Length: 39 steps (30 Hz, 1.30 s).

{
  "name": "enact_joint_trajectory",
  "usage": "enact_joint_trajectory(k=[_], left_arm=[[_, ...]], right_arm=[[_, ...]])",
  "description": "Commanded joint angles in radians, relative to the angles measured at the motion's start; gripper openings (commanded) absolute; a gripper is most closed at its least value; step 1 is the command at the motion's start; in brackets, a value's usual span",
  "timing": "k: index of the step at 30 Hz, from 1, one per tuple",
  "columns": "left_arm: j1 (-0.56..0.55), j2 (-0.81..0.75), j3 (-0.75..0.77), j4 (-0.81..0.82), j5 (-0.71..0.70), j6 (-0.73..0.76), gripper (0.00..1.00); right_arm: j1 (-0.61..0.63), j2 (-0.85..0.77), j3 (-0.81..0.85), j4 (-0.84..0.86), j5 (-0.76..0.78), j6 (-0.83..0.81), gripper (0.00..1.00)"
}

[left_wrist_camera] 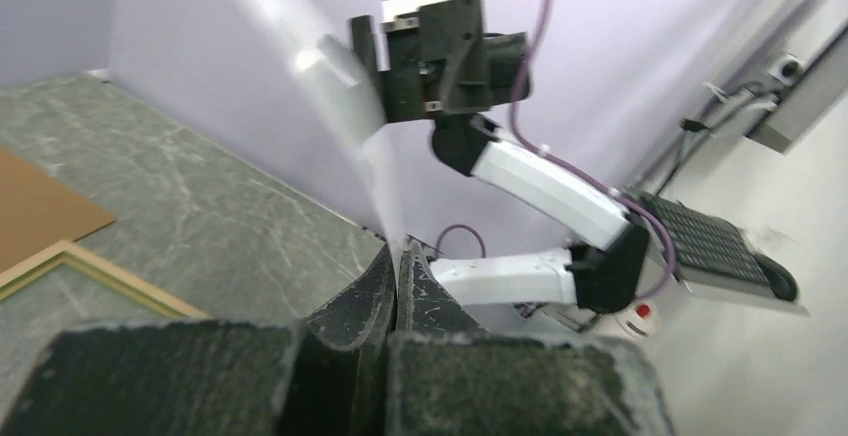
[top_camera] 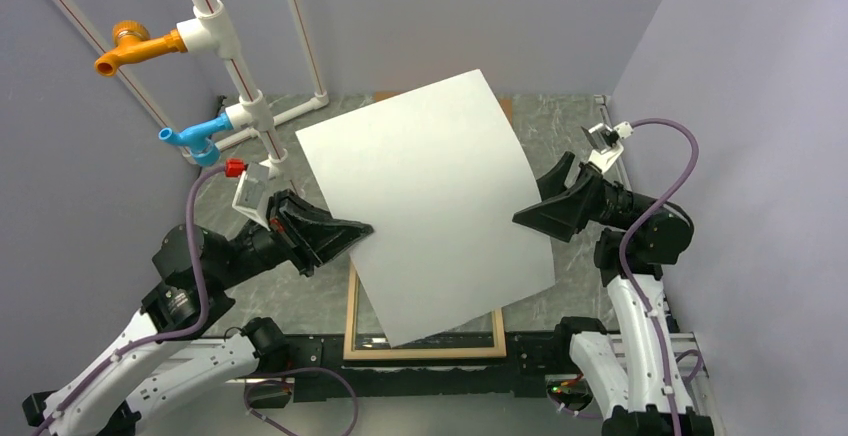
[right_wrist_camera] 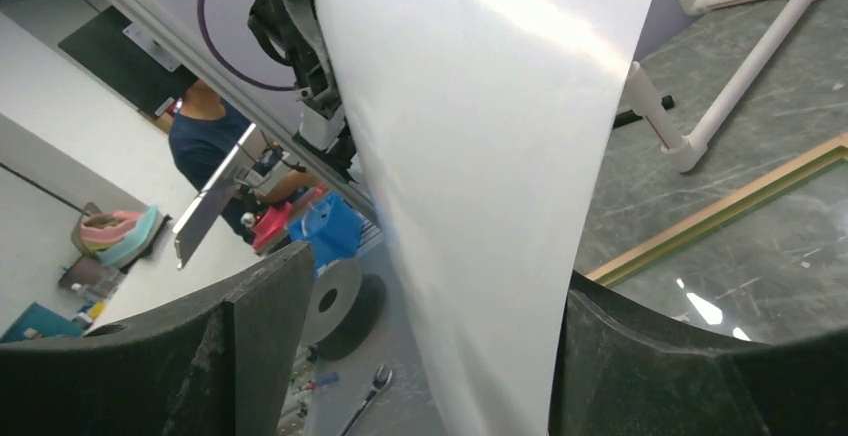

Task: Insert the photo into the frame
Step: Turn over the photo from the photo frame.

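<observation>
Pinched large white-backed rectangular paper photo (top_camera: 430, 206) by one edge in pressed-together left gripper (top_camera: 364, 228); straddled opposite edge with spread right gripper (top_camera: 524, 218), unclamped. Held it aloft between both, above pale wooden glass-paned rectangular frame (top_camera: 440, 352) lying beneath. Not yet lowered or seated inside.

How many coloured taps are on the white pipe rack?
2: the orange tap at the top left, the blue tap lower down; the photo may hide others.
</observation>
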Motion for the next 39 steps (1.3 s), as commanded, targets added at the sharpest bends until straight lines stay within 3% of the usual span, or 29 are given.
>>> enact_joint_trajectory(k=[1,4,8,18,23,31,35,39], left_arm=[[0.004,-0.023,-0.01,-0.062,-0.159,0.018,0.0],[0.004,-0.006,0.001,-0.098,-0.161,0.022,0.0],[0.004,0.027,0.023,-0.136,-0.137,0.035,0.0],[0.003,0.016,0.007,-0.157,-0.158,0.025,0.0],[0.003,-0.013,0.0,-0.158,-0.192,0.017,0.0],[0.004,-0.044,-0.03,-0.134,-0.255,-0.008,0.0],[0.004,-0.049,-0.039,-0.129,-0.271,-0.016,0.0],[0.003,-0.059,-0.04,-0.141,-0.291,-0.015,0.0]], right_arm=[[0.009,-0.049,0.111,-0.472,-0.001,-0.375,0.76],[0.015,-0.049,0.117,-0.469,0.002,-0.365,0.74],[0.014,-0.039,0.107,-0.384,-0.003,-0.302,0.63],[0.015,-0.048,0.157,-0.65,0.001,-0.502,0.44],[0.017,-0.046,0.146,-0.655,0.001,-0.505,0.46],[0.03,-0.042,0.107,-0.472,-0.019,-0.369,0.57],[0.037,-0.044,0.121,-0.544,-0.019,-0.428,0.54],[0.042,-0.043,0.148,-0.63,-0.022,-0.496,0.4]])
